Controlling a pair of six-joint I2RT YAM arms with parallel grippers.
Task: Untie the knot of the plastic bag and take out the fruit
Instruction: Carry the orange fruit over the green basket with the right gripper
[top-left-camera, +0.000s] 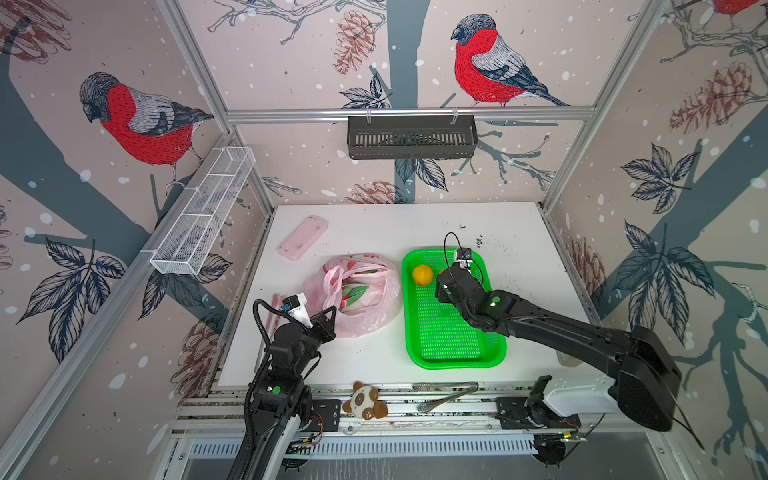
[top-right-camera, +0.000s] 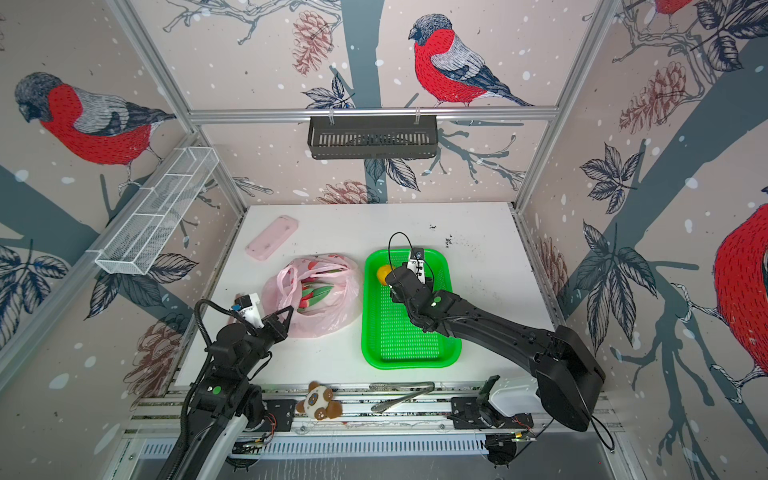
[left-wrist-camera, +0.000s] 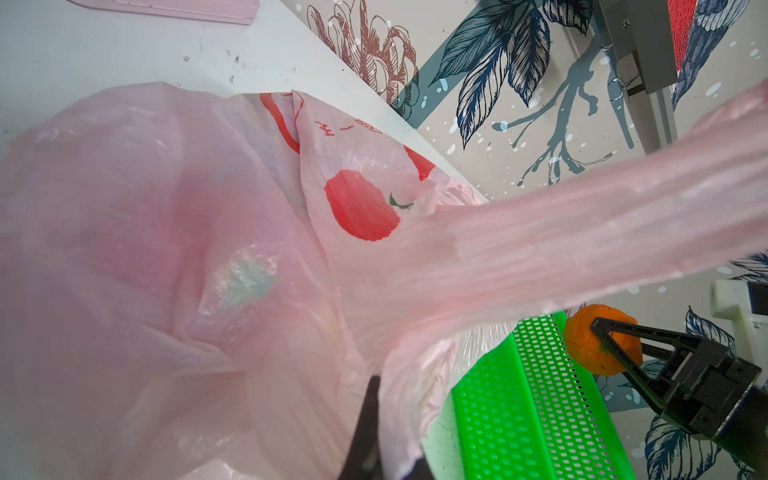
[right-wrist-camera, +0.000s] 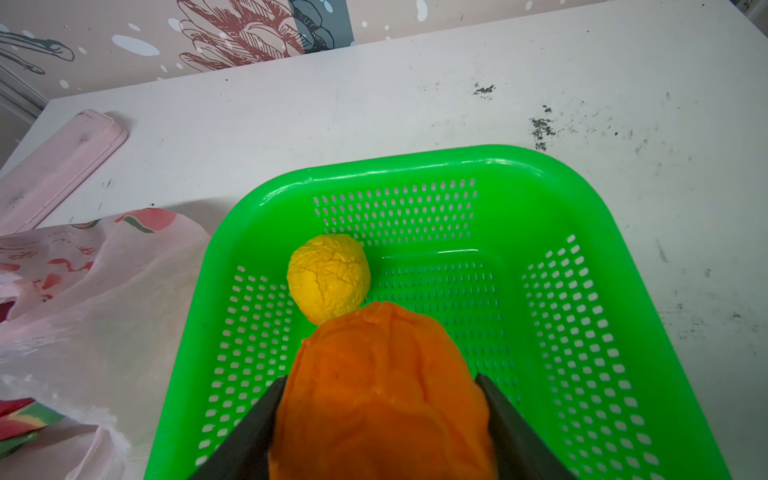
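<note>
The pale-pink plastic bag (top-left-camera: 365, 316) (top-right-camera: 328, 320) lies left of a green tray (top-left-camera: 457, 365) (top-right-camera: 411, 365). Magenta dragon fruits (top-left-camera: 353, 293) (top-right-camera: 316, 294) show through its open mouth. The knot is out of view; a handle loop (top-left-camera: 332, 286) lies loose. My left gripper (top-left-camera: 332, 311) (top-right-camera: 289, 311) (left-wrist-camera: 382, 399) is shut on the bag's near edge. A stretched strip of the bag (left-wrist-camera: 582, 232) crosses the left wrist view. A yellow ball (top-left-camera: 422, 275) (right-wrist-camera: 328, 278) rests in the tray's far left corner. My right gripper (top-left-camera: 444, 279) (left-wrist-camera: 615, 345) (right-wrist-camera: 380, 378) is shut on the orange ball (right-wrist-camera: 382, 395) (left-wrist-camera: 582, 353), just above the tray beside the yellow ball.
A flat pink case (top-left-camera: 303, 237) lies at the back left of the table. A plush toy (top-left-camera: 365, 402) and metal tongs (top-left-camera: 446, 395) sit on the front rail. A white wire basket (top-left-camera: 203, 212) hangs on the left wall, a black basket (top-left-camera: 411, 137) on the back wall.
</note>
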